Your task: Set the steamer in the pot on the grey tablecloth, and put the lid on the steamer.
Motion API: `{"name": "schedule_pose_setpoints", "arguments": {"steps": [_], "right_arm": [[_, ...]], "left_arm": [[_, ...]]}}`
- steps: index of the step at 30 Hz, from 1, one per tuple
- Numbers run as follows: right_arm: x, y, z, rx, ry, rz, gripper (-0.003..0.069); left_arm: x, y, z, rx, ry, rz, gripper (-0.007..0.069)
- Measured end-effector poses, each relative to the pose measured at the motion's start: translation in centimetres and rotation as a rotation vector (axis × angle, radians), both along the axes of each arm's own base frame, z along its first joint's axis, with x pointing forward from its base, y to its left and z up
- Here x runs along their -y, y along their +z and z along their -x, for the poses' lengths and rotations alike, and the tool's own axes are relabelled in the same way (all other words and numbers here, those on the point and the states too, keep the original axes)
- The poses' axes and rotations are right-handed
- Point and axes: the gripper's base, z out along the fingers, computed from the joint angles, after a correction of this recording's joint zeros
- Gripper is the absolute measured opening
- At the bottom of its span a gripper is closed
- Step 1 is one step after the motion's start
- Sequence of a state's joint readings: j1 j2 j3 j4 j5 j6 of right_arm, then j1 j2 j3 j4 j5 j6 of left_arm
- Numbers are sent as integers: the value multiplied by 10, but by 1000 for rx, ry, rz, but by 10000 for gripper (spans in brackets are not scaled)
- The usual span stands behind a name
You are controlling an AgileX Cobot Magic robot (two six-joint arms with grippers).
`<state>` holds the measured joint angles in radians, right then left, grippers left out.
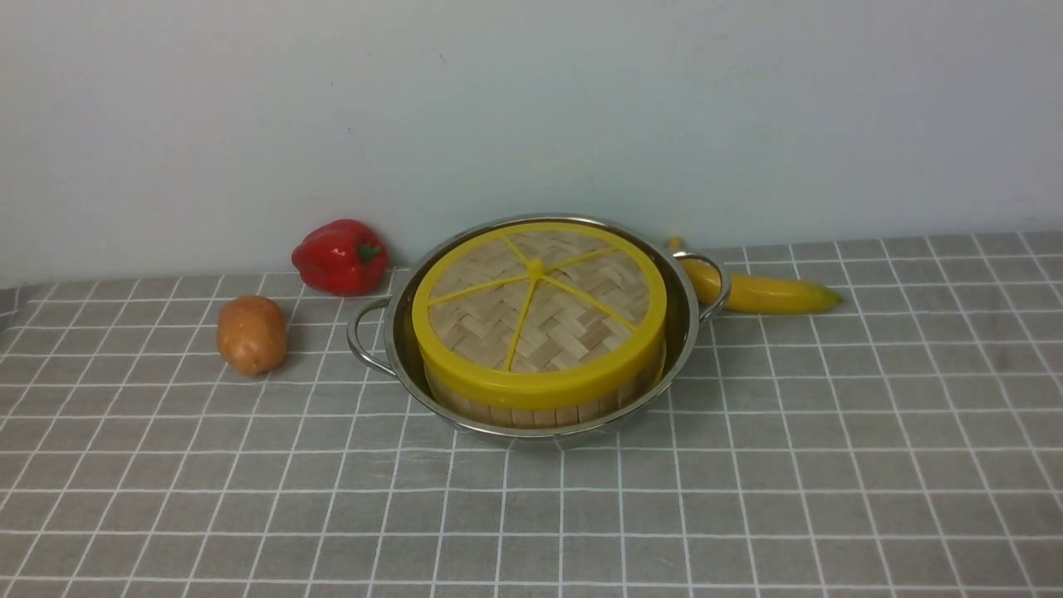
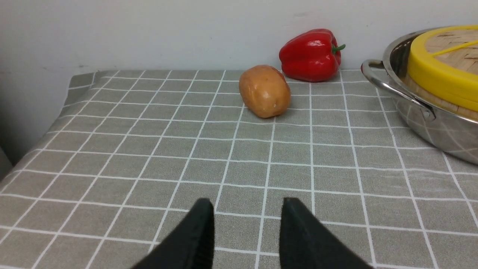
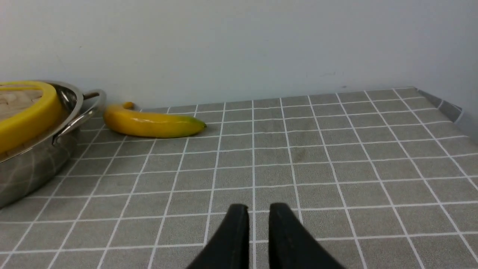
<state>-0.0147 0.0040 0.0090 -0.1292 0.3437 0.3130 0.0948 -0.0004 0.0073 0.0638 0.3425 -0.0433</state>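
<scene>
From where I sit, this looks like a staged test bench dressed up as a kitchen rather than a real one. A grey tablecloth [image 1: 830, 465] with a white grid covers the table, its edge folded at the far corner, against a bare pale wall [image 1: 531, 100] (no tiles, no counter fittings). The props are glossy: 1 red pepper [image 1: 340, 257], 1 potato [image 1: 252, 334], 1 banana [image 1: 760, 292], plus a steel pot [image 1: 399, 349] holding a lidded bamboo steamer [image 1: 540, 409].

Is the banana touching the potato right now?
No: in the front view the banana lies right of the pot, while the potato sits on its left.
</scene>
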Motion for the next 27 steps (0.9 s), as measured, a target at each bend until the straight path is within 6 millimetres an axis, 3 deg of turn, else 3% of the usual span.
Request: {"name": "schedule_pose_setpoints", "arguments": {"steps": [27], "right_arm": [[0, 0, 0, 0, 1, 0, 176]], "left_arm": [[0, 0, 0, 0, 0, -1, 243]]}}
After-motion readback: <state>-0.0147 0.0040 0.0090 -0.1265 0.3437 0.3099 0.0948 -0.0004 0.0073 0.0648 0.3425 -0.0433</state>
